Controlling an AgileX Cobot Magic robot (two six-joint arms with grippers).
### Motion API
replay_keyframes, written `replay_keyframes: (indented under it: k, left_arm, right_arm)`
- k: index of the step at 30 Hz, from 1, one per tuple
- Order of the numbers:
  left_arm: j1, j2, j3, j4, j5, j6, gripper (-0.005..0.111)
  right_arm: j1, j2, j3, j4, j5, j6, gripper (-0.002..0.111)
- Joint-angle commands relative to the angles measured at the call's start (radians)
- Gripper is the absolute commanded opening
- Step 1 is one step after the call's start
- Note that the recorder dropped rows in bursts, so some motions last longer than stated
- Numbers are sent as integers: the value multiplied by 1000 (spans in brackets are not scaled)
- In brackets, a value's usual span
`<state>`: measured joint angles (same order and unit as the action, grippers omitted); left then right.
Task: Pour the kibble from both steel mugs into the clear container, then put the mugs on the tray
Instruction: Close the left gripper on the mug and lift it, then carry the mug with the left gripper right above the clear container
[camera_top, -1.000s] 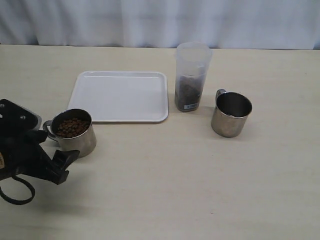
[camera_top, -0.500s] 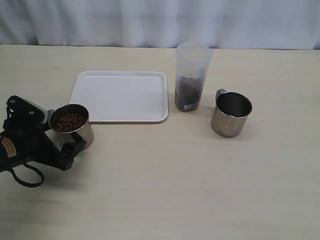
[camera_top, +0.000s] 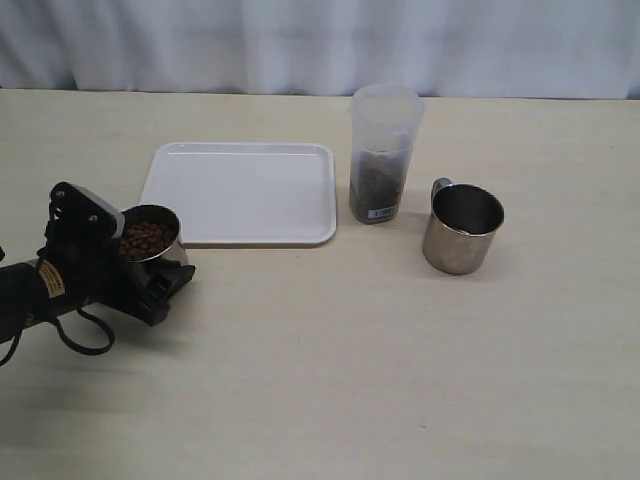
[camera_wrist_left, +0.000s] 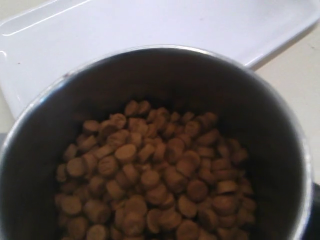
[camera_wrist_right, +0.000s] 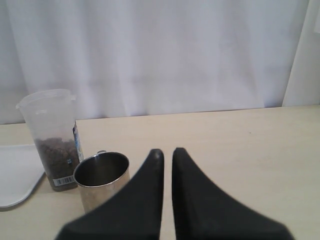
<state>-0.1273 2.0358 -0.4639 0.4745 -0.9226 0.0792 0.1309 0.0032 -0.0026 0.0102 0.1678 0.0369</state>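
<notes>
A steel mug (camera_top: 150, 238) full of brown kibble (camera_wrist_left: 155, 175) stands just off the white tray's (camera_top: 240, 190) near left corner. My left gripper (camera_top: 140, 255) is open, with its black fingers on either side of this mug. In the left wrist view the mug's rim (camera_wrist_left: 280, 105) fills the picture and hides the fingers. The second steel mug (camera_top: 462, 230) stands empty to the right of the clear container (camera_top: 384, 155), which holds kibble in its lower part. My right gripper (camera_wrist_right: 167, 152) is shut and empty, hanging back from the empty mug (camera_wrist_right: 102, 177). It is outside the exterior view.
A white curtain (camera_top: 320, 40) closes off the far edge of the table. The pale tabletop (camera_top: 380, 380) stretches bare in front of the mugs. The tray has nothing on it.
My left gripper has slid further forward around the full mug. That mug has shifted slightly towards the tray.
</notes>
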Motion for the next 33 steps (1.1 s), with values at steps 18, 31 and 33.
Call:
replay_keyframes:
  k: [18,31,33]
  left_arm:
    - [-35,-358,44,77,138,-112,0]
    - [-268,-581,-216,-107,658,-108,0]
    - [-295,-581,-257,-124,726,-108,0]
  right_arm:
    - [0,-3,3,1,-10,2,5]
    - [0,-3,3,1,-10,2,5]
    - [0,-3,3,1,-10,2,5]
